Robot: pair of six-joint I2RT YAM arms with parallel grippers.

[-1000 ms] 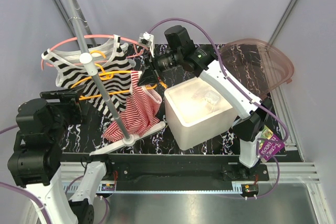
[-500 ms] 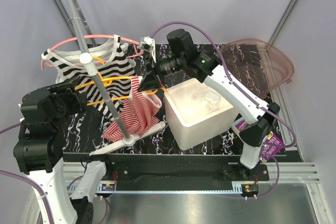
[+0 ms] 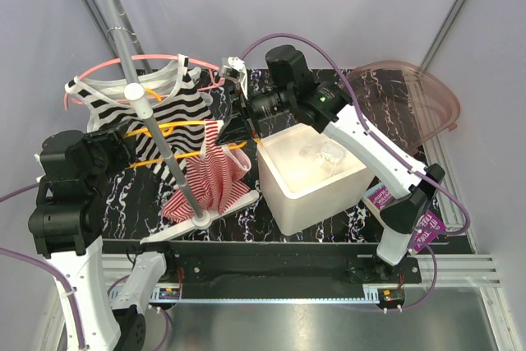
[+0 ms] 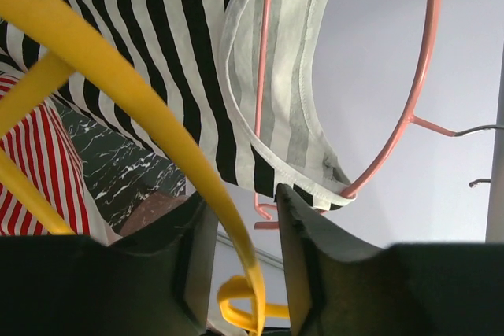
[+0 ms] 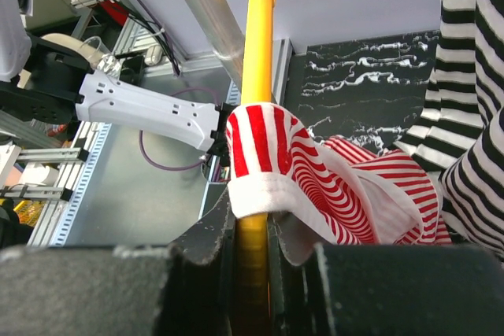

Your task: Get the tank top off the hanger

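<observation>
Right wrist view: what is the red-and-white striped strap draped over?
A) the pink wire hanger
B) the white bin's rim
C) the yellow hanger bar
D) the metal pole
C: the red-and-white striped strap folds over the yellow hanger bar, which runs straight up through it.

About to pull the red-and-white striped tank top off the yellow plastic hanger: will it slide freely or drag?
Probably floppy and light: the red-and-white striped tank top sags in loose folds. Its strap wraps the yellow plastic hanger closely, so it may drag rather than slip.
</observation>
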